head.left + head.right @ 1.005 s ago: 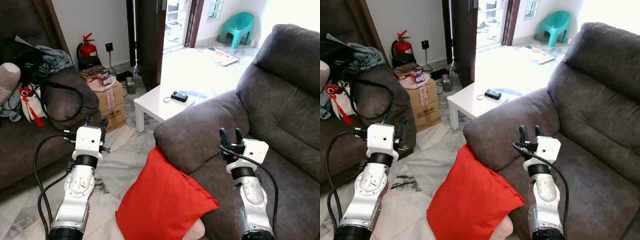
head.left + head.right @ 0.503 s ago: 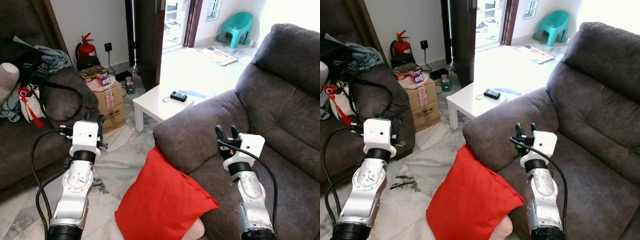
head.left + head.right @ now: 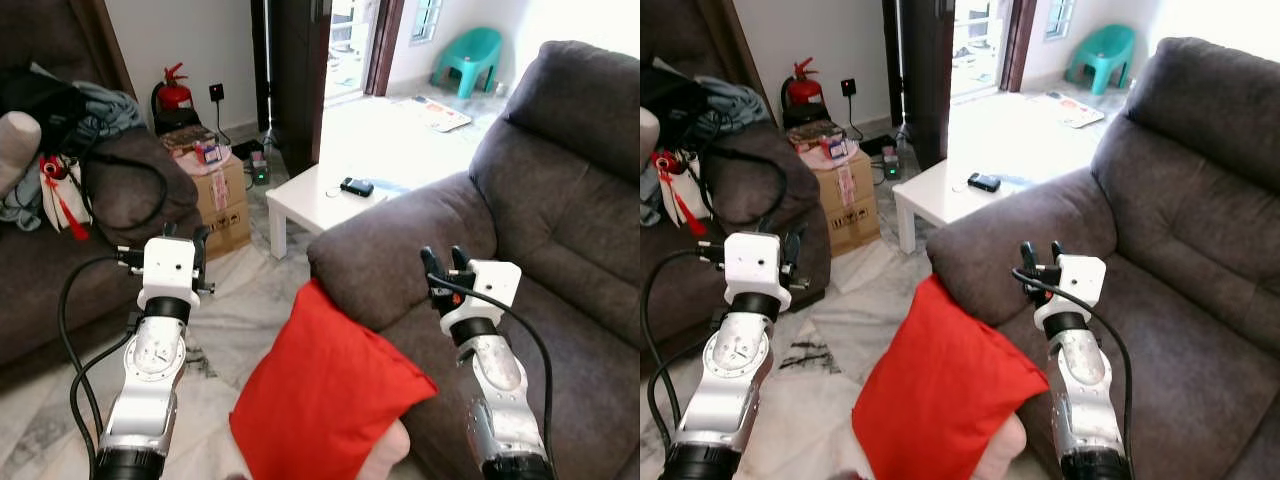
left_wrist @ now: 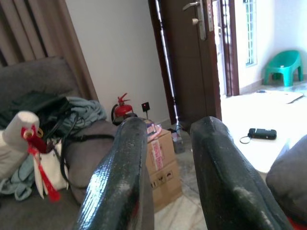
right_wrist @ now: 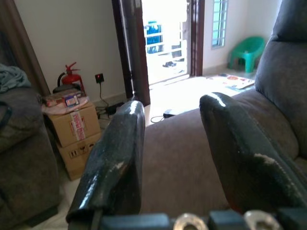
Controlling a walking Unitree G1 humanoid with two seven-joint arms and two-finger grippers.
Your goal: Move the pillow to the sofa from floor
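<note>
Hands, left point(image 3: 184, 238) and right point(image 3: 445, 262), held about level, fingers seemingly parted, flanking the red pillow point(image 3: 325, 395).

right hand point(image 3: 446, 262) raised, nearer sofa armrest point(image 3: 385, 255)

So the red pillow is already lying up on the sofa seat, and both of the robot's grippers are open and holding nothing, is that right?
Not quite. In the left eye view the red pillow is not on the seat; it leans against the front of the grey sofa, below its armrest. The rest holds: the left gripper and right gripper are open and hold nothing.
</note>
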